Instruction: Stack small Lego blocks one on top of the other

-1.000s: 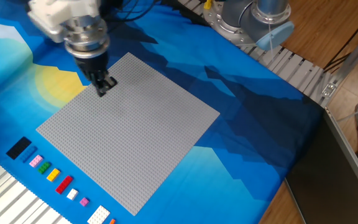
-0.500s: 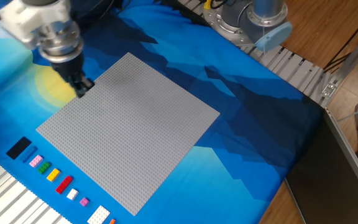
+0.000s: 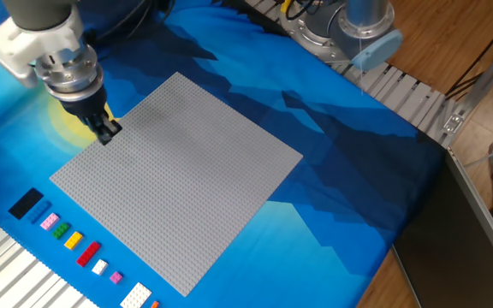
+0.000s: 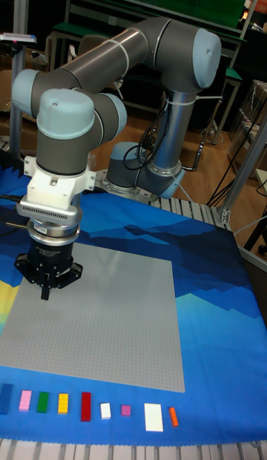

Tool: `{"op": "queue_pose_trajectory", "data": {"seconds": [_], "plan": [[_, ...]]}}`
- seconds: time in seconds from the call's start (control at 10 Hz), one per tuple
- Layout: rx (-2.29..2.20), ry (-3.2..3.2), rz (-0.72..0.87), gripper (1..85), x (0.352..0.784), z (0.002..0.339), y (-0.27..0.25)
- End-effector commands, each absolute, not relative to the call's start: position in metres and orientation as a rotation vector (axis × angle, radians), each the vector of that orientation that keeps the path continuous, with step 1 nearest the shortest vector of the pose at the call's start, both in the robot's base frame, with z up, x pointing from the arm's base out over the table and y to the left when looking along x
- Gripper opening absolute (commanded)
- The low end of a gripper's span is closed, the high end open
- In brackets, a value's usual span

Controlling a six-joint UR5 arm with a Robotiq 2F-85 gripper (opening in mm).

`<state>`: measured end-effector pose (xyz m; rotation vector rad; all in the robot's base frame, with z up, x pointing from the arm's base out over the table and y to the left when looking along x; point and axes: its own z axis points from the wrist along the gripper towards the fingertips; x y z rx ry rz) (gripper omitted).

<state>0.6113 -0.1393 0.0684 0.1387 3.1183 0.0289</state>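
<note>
So the black two-finger gripper (image 3: 107, 131) (image 4: 46, 289) hangs over the edge of the big grey square studded baseplate (image 3: 187, 184) (image 4: 111, 319), fingers pinched close together with nothing between them as far as I can see; the tips don't touch the plate. All the small plastic bricks sit well away from it, in a row on the blue printed cloth (image 3: 341, 162) past the baseplate's near edge: flat black rectangle (image 3: 26, 203), blue, pink (image 4: 25, 401), green (image 4: 43, 402), yellow (image 4: 63, 403), red (image 4: 85, 406), small white (image 4: 105, 410), purple (image 4: 125, 410), bigger white (image 4: 153, 417), orange (image 4: 173, 416). The red one's long axis runs across the row, pointing toward the plate.
</note>
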Motion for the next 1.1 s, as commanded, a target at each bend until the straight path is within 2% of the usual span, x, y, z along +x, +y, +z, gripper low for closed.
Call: {"op": "queue_pose_trajectory", "data": {"seconds": [0.0, 0.3, 0.6, 1.0], "plan": [[0.28, 3.092, 0.045, 1.0, 0.618, 0.067, -0.139], [0.196, 3.076, -0.005, 1.0, 0.628, 0.068, -0.152], [0.076, 3.134, -0.005, 1.0, 0.667, 0.072, -0.2], [0.052, 3.144, -0.03, 1.0, 0.698, 0.068, -0.216]]}}
